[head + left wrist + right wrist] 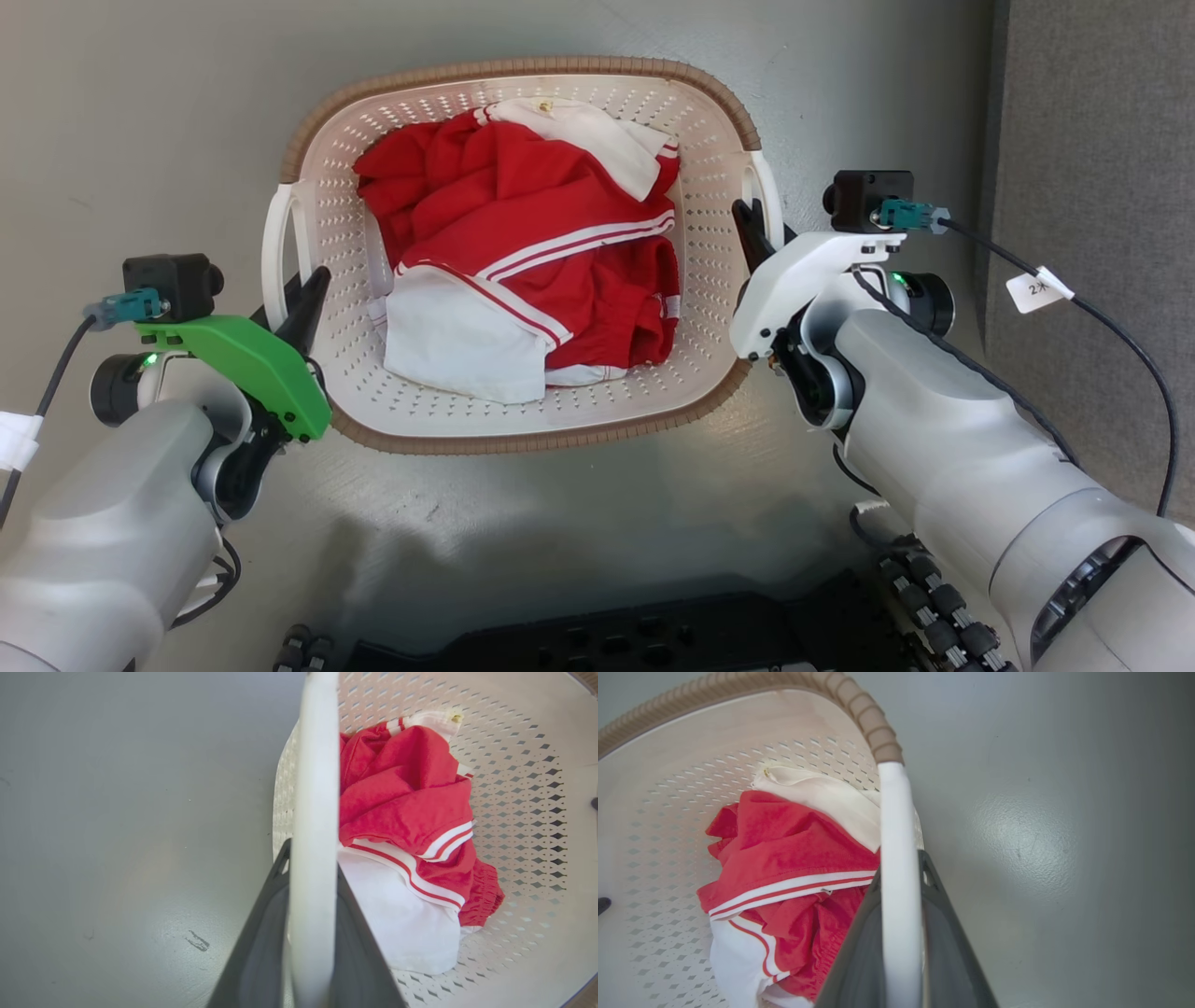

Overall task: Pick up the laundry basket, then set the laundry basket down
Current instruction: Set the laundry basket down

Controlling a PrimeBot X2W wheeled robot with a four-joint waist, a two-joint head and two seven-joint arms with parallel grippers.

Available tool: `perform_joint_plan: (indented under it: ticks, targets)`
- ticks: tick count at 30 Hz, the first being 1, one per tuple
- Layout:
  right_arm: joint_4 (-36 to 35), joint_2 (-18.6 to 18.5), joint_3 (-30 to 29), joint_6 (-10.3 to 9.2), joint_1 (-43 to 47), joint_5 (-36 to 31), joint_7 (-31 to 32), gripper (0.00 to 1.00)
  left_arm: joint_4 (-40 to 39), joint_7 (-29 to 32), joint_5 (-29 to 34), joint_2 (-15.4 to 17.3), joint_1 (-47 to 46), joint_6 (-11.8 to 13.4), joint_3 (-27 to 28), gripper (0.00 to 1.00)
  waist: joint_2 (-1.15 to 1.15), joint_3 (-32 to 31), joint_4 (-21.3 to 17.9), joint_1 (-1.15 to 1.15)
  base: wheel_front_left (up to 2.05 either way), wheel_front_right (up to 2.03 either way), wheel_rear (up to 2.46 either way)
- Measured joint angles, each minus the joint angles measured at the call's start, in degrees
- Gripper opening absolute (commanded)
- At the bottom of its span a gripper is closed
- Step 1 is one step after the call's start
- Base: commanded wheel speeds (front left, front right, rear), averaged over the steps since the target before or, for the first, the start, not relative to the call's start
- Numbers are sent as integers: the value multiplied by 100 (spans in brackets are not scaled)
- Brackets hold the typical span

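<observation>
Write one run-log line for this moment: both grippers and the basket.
left gripper: shut on left handle | right gripper: shut on right handle | laundry basket: holds red and white clothes

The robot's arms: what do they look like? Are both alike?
Nearly. Both are pale grey tubes ending in a pincer of two long, dark, tapering fingers: left pincer, right pincer. Each wrist carries a small black camera with a teal plug and black cable. The left wrist cover is bright green, the right wrist cover white, and the right cable bears a white tag.
</observation>
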Motion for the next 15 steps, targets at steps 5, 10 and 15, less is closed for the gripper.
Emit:
perform_joint_plan:
  ticks: [5,10,15]
  targets:
    - [92,-8,-114,-1,32,-16,-1,100,-32,1,-13,-8,-2,-16,-133,100,0,0,16,0,0,0,0]
    - [163,-74,-178,-1,38,-16,-1,100,-44,1,-53,-19,-1,-19,-216,100,0,-29,31,0,0,0,0]
    - [163,-69,-213,-1,43,-23,-1,100,-38,1,-120,-26,-1,-19,-276,100,0,-78,40,0,0,0,0]
